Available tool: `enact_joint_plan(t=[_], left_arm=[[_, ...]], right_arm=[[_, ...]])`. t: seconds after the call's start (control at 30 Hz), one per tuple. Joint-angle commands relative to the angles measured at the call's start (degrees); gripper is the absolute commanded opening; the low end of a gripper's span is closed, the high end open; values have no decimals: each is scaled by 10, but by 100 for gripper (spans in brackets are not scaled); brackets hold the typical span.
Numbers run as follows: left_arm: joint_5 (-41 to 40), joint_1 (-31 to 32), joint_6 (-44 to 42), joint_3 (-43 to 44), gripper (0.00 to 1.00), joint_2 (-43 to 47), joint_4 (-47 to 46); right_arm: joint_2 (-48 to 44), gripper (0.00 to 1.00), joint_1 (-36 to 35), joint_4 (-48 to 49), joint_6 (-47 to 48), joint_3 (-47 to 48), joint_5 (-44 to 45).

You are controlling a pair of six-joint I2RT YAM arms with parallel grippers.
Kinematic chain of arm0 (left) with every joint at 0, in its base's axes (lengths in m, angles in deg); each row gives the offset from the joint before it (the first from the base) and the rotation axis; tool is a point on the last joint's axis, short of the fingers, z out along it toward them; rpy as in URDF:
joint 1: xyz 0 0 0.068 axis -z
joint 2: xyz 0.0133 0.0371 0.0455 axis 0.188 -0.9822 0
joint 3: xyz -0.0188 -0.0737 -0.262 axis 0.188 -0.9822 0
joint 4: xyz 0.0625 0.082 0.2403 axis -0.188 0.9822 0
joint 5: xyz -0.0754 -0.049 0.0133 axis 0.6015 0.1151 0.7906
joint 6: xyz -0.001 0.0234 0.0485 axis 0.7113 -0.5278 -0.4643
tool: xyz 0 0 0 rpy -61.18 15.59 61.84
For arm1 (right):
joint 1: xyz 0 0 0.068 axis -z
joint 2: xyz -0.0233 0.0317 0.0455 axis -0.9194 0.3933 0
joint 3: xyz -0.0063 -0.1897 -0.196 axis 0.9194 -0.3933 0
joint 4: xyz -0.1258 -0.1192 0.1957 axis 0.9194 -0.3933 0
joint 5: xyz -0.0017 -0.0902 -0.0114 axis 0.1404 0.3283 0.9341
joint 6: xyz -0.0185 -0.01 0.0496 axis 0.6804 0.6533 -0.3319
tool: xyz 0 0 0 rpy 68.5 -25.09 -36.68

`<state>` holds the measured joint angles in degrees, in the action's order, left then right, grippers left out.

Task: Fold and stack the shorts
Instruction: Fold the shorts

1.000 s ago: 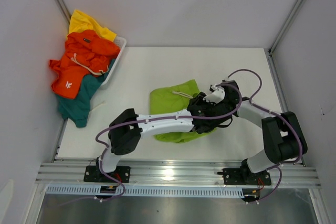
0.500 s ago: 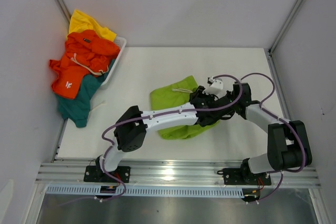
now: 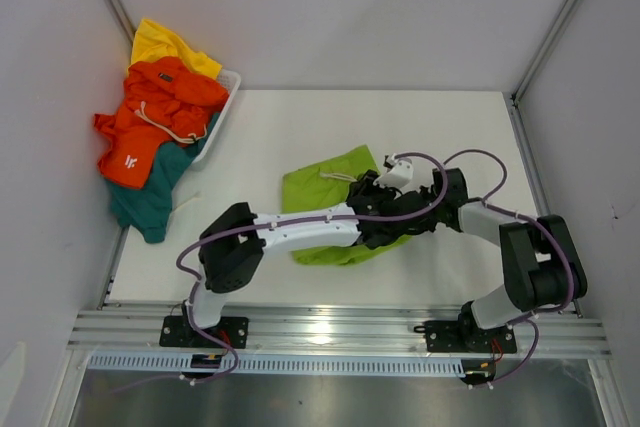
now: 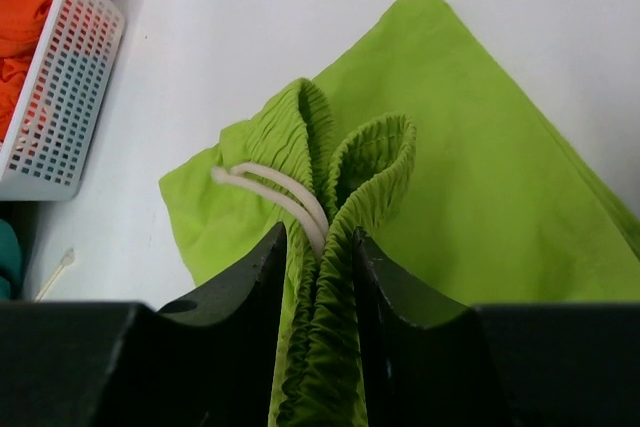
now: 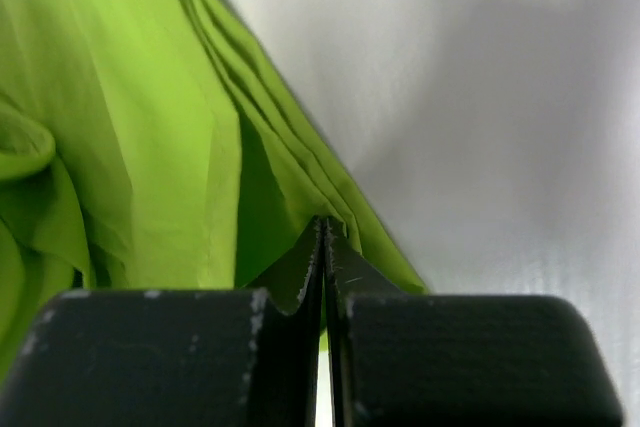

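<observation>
Lime green shorts (image 3: 320, 197) lie bunched mid-table. My left gripper (image 3: 362, 192) is shut on their gathered waistband (image 4: 330, 347), and the white drawstring (image 4: 275, 187) loops out just ahead of the fingers. Right beside it, my right gripper (image 3: 386, 184) is shut on the layered edge of the same shorts (image 5: 300, 177), its jaws pressed together on thin cloth (image 5: 325, 232). Orange shorts (image 3: 160, 107), yellow shorts (image 3: 160, 42) and teal shorts (image 3: 150, 197) hang piled over the basket at the far left.
A white mesh basket (image 3: 228, 87) stands at the back left corner of the table (image 3: 280, 127), also visible as the basket (image 4: 60, 97) in the left wrist view. Grey walls and metal frame posts close in the table on three sides. The two arms meet close together over the green cloth.
The left gripper has shifted a little to the left and the right one a little lower, both still holding the lime green shorts. The cloth has slid left with the left gripper. The right forearm swung out and back.
</observation>
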<state>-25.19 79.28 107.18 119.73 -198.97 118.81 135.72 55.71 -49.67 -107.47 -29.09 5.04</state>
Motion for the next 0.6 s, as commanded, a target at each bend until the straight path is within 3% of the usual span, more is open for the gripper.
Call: enact_joint_plan(t=[0.0,0.27,0.43,0.57], left_arm=[[-6,-2,-74,-61,0,81,-95],[14,-3,-183,-250,0,206,-244],[-15,-2,-192,-242,0,196,-257],[-21,6,-233,-229,0,163,-308]], right_arm=[[-31,0,-33,-11,7,-40,11],[-147,0,-197,-42,-72,-118,96],[-195,0,-264,-53,-116,-141,127],[-184,0,-276,-54,-123,-135,133]])
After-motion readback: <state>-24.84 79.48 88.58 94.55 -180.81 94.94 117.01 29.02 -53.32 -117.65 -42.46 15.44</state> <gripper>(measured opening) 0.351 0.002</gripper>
